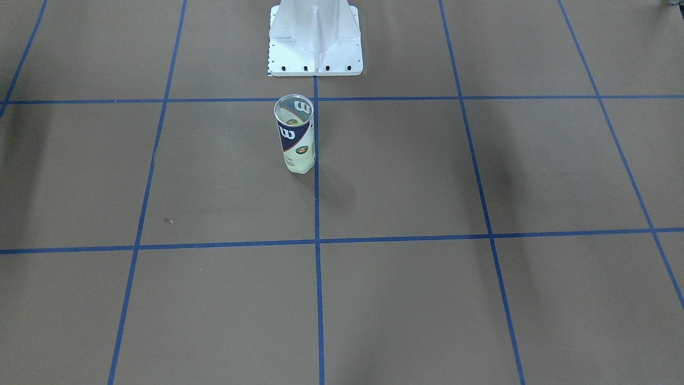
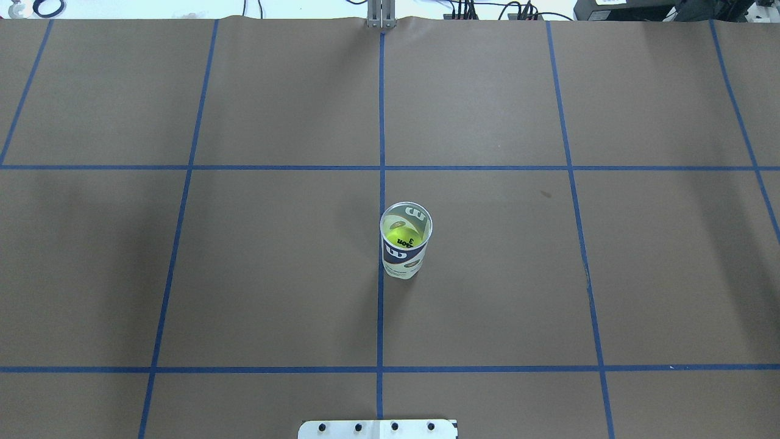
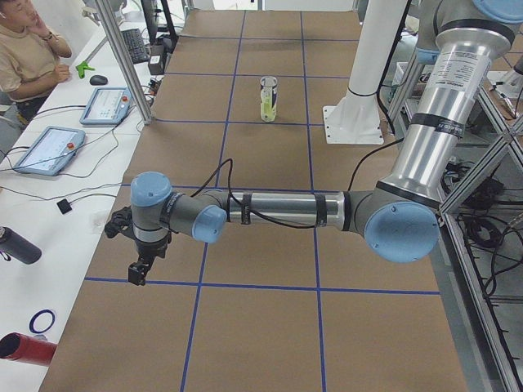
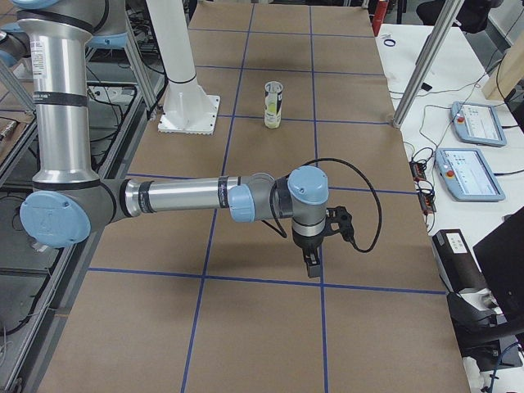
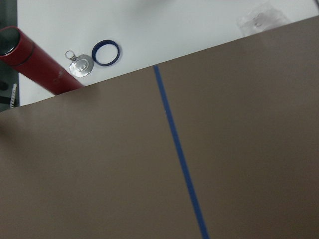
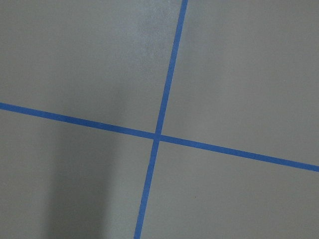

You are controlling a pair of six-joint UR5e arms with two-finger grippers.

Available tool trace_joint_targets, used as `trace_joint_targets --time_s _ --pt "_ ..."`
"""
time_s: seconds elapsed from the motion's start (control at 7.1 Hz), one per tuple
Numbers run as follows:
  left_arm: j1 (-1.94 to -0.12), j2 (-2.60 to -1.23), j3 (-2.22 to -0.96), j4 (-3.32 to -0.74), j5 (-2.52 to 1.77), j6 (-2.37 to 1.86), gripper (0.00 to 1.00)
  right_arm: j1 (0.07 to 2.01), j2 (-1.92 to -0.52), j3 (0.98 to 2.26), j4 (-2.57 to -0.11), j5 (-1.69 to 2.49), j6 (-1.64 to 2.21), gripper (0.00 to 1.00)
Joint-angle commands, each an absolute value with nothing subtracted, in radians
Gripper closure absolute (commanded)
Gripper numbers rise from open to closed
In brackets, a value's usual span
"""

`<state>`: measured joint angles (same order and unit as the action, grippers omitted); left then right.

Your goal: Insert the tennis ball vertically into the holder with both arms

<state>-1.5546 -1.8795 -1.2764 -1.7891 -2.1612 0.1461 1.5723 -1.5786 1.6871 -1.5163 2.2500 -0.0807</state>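
Table (image 2: 183, 274) brown paper. Left arm (image 3: 286, 208) and right arm (image 4: 180, 196) hover high over opposite ends, well apart from holder (image 2: 405, 247), upright mid-table just beside blue tape line (image 2: 381, 122). Left hand (image 3: 138, 272): wide open. Right hand (image 4: 313, 266): can't tell wide or narrow. Tennis ball (image 2: 399, 233) sits inside holder
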Motion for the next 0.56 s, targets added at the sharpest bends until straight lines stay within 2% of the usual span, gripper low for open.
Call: trace_joint_targets --time_s 0.0,0.42 --pt "-1.612 -1.878 -1.316 -1.498 -2.293 0.215 0.00 1.572 -1.583 1.683 -1.516 2.250 -0.081 0.00" --pt "-1.629 -1.867 -1.318 -1.425 -2.349 0.203 0.00 1.572 -1.586 1.661 -1.516 2.252 -0.077 0.00"
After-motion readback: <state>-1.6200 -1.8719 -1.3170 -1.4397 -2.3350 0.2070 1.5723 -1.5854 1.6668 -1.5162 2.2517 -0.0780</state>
